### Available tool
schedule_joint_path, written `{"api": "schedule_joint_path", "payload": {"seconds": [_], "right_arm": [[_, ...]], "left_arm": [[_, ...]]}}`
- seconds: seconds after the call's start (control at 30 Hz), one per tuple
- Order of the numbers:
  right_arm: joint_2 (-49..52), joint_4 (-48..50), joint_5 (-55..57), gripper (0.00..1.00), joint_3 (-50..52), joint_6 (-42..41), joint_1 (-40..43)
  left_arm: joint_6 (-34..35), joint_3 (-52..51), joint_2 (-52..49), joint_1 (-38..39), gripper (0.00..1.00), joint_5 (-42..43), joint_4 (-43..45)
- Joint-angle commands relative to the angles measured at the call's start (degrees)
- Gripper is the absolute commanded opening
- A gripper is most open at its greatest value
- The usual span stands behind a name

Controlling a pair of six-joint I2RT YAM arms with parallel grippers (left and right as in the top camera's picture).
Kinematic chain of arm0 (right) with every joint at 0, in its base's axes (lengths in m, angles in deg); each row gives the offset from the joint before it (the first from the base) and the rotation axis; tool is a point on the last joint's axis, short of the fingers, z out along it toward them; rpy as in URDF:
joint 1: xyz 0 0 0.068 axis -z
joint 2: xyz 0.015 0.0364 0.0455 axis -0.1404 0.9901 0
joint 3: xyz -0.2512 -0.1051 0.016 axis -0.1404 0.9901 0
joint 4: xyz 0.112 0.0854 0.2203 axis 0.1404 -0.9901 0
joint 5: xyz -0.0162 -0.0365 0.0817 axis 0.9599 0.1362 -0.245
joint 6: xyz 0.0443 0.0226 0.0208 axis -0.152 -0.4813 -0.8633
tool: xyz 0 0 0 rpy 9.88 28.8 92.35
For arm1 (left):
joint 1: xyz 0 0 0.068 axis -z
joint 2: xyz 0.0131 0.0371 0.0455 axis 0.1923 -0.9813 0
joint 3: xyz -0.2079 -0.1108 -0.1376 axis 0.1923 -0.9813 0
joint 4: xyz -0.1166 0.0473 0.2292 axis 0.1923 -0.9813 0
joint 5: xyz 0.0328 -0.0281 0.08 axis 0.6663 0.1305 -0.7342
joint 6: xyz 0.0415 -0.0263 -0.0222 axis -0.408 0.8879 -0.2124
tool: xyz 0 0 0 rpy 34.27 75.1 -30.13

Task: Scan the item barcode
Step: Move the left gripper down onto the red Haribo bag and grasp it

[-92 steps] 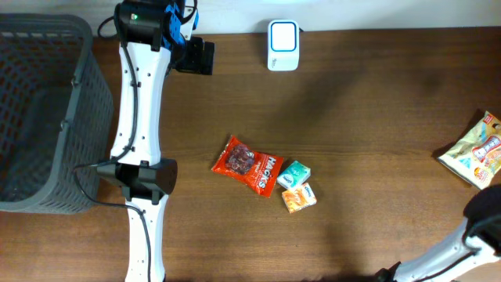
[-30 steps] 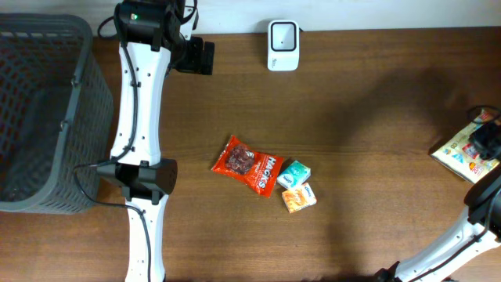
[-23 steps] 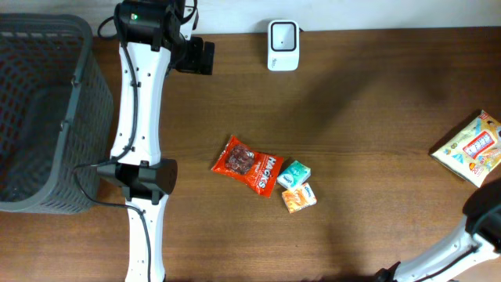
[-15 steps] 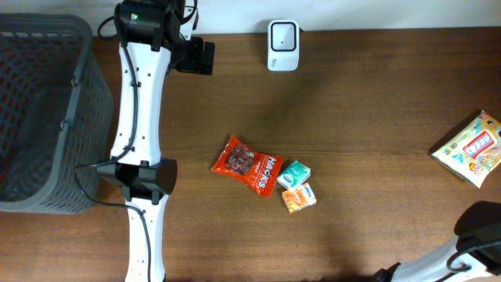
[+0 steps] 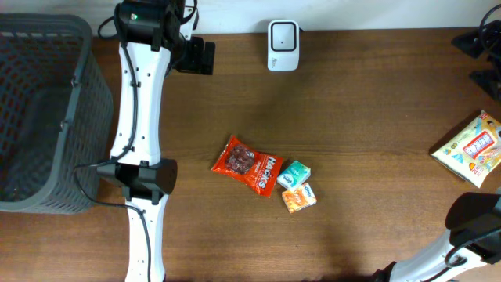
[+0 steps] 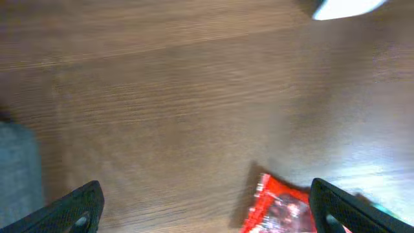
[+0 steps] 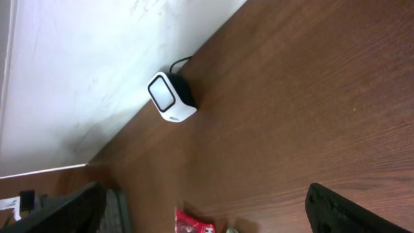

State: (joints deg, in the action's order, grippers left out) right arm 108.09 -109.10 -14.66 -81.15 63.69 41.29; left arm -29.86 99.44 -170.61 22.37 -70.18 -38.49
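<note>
Picking an item up is judged to be the step in hand, since nothing is held. The right gripper (image 5: pixel 476 59) is seen over the far right corner of the worktop (image 5: pixel 376 102), fingers spread wide and empty. The left gripper (image 6: pixel 207 210) is likewise open and empty near the far left. The yellow snack bag (image 5: pixel 472 150) lies flat at the right edge, well apart from the scanner (image 5: pixel 282 35) at the far edge. A red bag (image 5: pixel 247 165), teal packet (image 5: pixel 293 174) and orange packet (image 5: pixel 300 197) are clustered mid-worktop. The yellow bag is best approached from above by the right gripper and pinched at one edge. Its barcode side, which cannot be told here, should then be turned squarely to the scanner window
</note>
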Motion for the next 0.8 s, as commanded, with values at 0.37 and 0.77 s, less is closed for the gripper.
{"api": "schedule_joint_path", "payload": {"seconds": [0.37, 0.77], "right_arm": [[0.04, 0.00, -1.09, 0.98, 0.26, 0.22, -0.20], [0.13, 0.02, -1.09, 0.98, 0.26, 0.22, -0.20]], "left_arm": [[0.96, -12.39, -1.51, 7.28, 0.99, 17.97, -0.11], [3.89, -19.89, 9.35, 8.22, 0.99, 13.73, -0.11]]}}
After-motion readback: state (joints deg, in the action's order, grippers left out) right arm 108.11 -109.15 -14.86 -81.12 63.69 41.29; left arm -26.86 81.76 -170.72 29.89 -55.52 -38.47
